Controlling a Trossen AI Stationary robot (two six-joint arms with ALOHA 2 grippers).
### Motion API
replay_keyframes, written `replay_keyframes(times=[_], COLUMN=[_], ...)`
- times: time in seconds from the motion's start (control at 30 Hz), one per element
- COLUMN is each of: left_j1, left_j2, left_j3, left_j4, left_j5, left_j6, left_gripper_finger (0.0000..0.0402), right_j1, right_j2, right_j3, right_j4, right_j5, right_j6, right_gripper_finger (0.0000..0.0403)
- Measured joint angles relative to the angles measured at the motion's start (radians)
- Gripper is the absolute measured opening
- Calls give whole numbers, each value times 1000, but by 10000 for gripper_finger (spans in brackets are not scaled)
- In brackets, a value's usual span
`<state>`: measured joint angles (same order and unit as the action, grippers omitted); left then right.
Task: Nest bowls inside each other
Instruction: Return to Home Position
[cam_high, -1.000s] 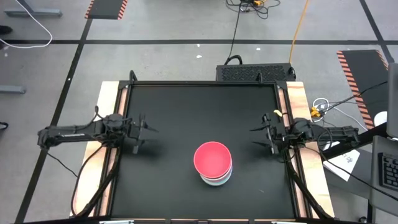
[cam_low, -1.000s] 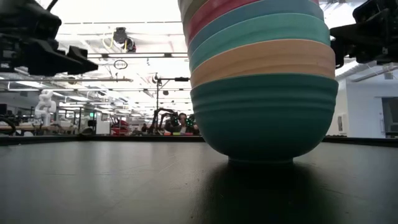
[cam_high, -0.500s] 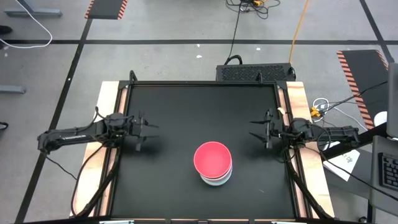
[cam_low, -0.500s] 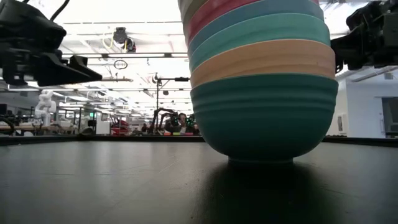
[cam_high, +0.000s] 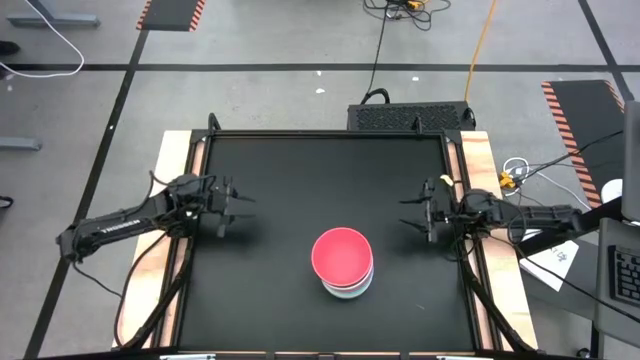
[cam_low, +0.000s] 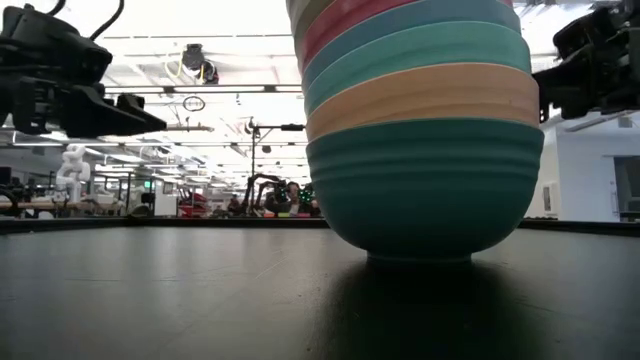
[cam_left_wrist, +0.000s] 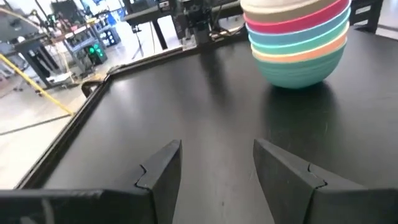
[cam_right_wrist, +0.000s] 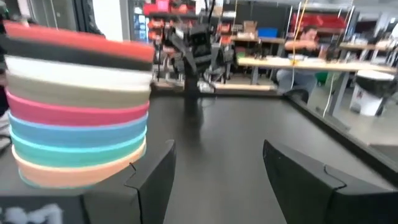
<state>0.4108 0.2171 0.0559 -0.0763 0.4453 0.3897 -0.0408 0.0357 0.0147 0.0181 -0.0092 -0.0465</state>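
Left arm comes in over the worktop's (cam_high: 320, 165) left edge, slanted, wrist low and level. Left tool (cam_high: 232, 206) points inward toward the other arm. Its fingers (cam_left_wrist: 163, 172) are spread wide with nothing between them, only bare worktop.

Right arm lies almost straight across the right edge, also low. Right tool (cam_high: 417, 213) points inward, facing the left one. Its fingers (cam_right_wrist: 303, 180) are wide apart too, holding nothing.

All bowls are nested in one upright stack (cam_high: 343, 260) on the worktop, touched by neither tool. It stands between the two tools but off the line joining them, and nearer the right tool than the left. From the left tool it is ahead and off to one side, well apart (cam_left_wrist: 297, 43). From the right tool it is near, just off to the side of the fingers (cam_right_wrist: 81, 112).

Stack order, bottom up: teal, peach, cyan, blue, pink, taupe, white, black. A red bowl (cam_high: 342, 252) sits on top, mouth up. In the low view only the stack's lower bands show (cam_low: 425, 150), base flat on the worktop.
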Motion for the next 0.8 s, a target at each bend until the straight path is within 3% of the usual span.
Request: replay_keyframes(times=[0.43,0.8], left_j1=[10,61], left_j2=[205,202], left_j3=[-47,-47], left_j4=[180,240], left_j5=[-6,100], left_j6=[-33,-49], left_gripper_finger=[200,200], right_j1=[0,1], right_j2=[175,172], right_j3=[0,-1], right_j4=[11,95], right_j5=[-9,-20], right_j6=[80,61], right_gripper_finger=[235,235])
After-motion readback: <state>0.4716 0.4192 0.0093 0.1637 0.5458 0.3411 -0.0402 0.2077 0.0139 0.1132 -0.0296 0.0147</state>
